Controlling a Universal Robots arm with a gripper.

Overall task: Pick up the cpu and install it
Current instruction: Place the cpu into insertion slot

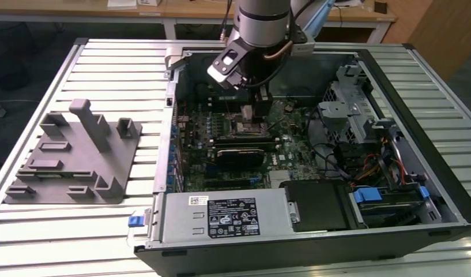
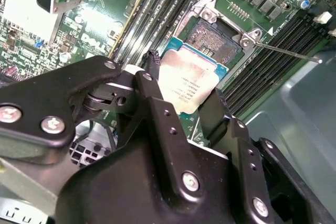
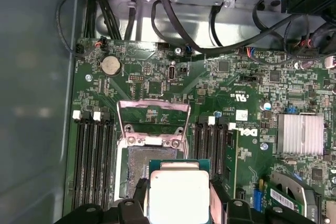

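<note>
Here, hand [image 2: 185, 88] clamped on the cpu [image 2: 193, 80] by its edges, held over the open socket [image 2: 212, 40].

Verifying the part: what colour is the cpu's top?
The cpu is silvery on top, clearest in the second wrist view.

1. Even overhead light in the exterior view: slatted table [image 1: 104, 57] bright, inside of the computer case [image 1: 451, 190] way darker.
2. Blown-out white glare on the motherboard [image 2: 100, 22] in the second wrist view, softer sheen off the cpu [image 2: 189, 80].
3. Kinda murky and grey along the case wall in the first wrist view.
</note>
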